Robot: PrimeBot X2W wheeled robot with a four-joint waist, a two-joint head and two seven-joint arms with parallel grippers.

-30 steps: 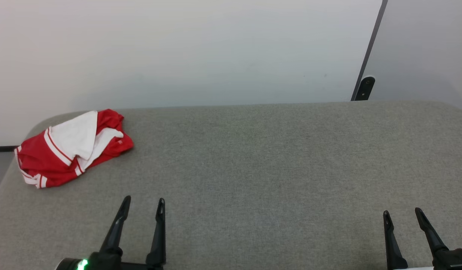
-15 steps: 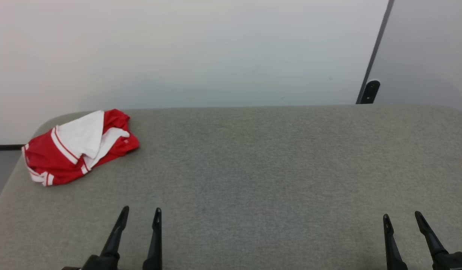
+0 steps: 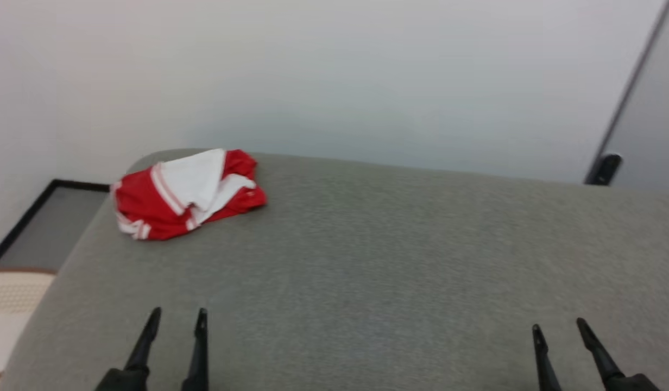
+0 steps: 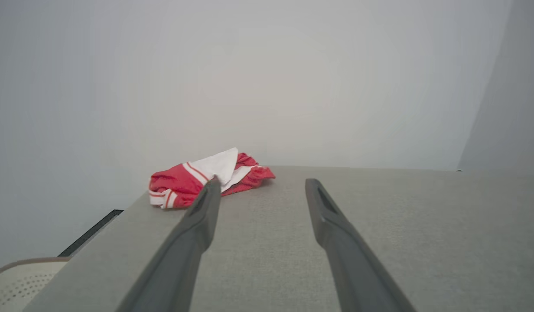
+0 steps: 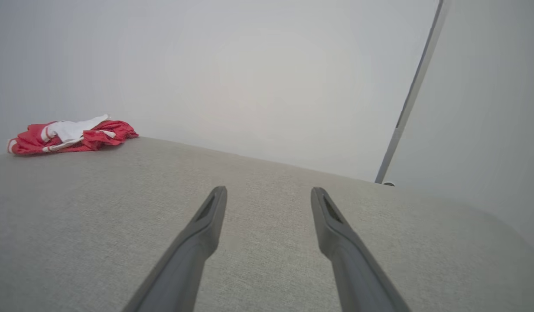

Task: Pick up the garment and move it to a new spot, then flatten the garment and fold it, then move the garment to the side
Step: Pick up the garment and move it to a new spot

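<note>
Left tool (image 3: pixel 178 312): open, empty, low over the near left of the bench (image 3: pixel 367 260). In the left wrist view the left tool (image 4: pixel 262 181) points towards the garment (image 4: pixel 180 186), well short of it.

Right tool (image 3: pixel 558 325): open, empty, over the near right of the bench. In the right wrist view my right tool (image 5: pixel 268 189) has bare grey fabric between its fingers.

The garment (image 3: pixel 185 195) lies crumpled at the far left corner of the bench, near the wall (image 3: pixel 334 81). It is red with a white sleeve folded on top and striped trim at the edge. It is well apart from both tools.

A pale perforated object (image 4: pixel 15 281), possibly a basket, sits below the bench's left end.
</note>
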